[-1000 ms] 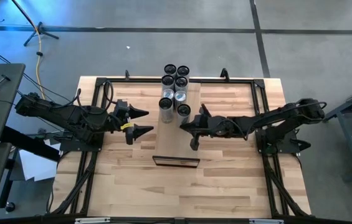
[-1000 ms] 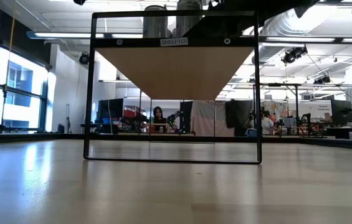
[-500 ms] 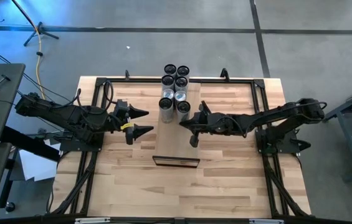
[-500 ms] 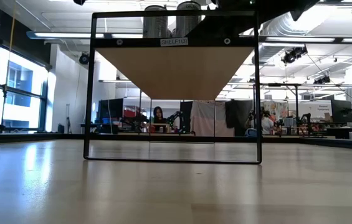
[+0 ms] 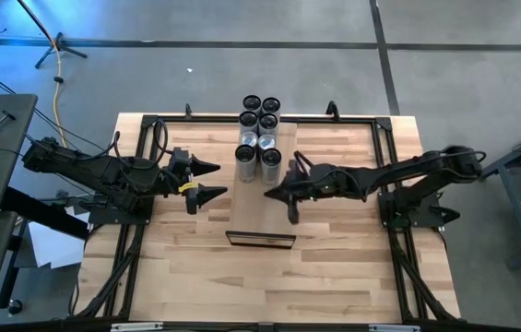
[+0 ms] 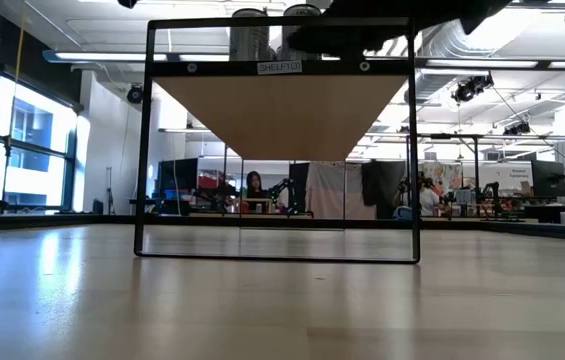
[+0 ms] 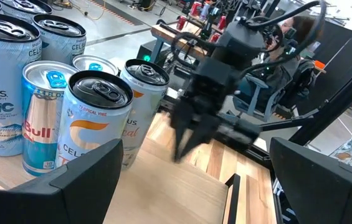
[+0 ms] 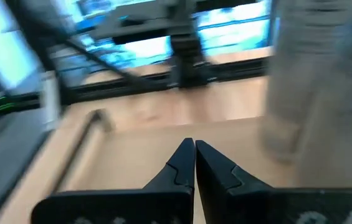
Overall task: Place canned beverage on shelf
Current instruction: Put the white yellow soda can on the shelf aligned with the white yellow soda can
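The left gripper's (image 5: pixel 207 181) fingers stand wide and empty just left of the long pale wooden shelf (image 5: pixel 260 217), which serves as the landmark. On the shelf's far end stands the cluster of printed aluminium beverage cans (image 5: pixel 259 138), upright, tops showing. Right of the shelf's middle, the right gripper's (image 5: pixel 278 191) fingers are pressed together, holding nothing. The placing looks done; judging so, the next move calls for clearing away.

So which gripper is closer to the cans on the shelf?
Right. The right gripper, shut, sits just beside the cans on the shelf; the left gripper, open, waits off the shelf's other side.
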Available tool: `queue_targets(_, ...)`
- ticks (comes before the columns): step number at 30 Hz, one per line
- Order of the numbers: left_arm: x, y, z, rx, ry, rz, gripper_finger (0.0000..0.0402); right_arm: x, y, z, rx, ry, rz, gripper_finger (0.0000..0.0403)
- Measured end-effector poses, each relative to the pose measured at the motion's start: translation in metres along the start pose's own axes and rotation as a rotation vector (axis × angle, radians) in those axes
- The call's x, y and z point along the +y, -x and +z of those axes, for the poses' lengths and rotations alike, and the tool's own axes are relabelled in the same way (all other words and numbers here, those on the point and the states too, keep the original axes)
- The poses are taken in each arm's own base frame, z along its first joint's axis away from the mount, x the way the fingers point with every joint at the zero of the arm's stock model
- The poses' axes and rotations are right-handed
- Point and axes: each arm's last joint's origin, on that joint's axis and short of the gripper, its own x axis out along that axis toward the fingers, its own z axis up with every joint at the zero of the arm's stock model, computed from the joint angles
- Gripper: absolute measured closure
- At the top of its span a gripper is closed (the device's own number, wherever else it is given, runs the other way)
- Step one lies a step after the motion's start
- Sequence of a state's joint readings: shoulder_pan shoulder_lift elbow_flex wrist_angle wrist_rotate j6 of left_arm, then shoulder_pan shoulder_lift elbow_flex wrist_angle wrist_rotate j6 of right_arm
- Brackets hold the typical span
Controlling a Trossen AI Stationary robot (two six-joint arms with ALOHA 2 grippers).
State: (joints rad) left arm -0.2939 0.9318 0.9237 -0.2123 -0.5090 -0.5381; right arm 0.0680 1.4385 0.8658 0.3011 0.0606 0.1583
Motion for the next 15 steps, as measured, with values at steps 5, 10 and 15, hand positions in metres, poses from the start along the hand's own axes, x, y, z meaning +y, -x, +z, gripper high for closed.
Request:
queue_targets(5,0.0,0.0,0.0,0.0,0.0,0.0,0.0027,0.006,0.019,0.003,0.086,-0.054,0.054,0.0403)
queue_targets(10,0.0,0.0,0.0,0.0,-0.008,0.0,0.0027,0.001,0.042,0.004,0.161,-0.022,-0.099,0.0403)
queue_targets(15,0.0,0.0,0.0,-0.006,-0.009,0.01,0.0027,-0.009,0.047,0.005,0.153,0.001,-0.289,0.0403)
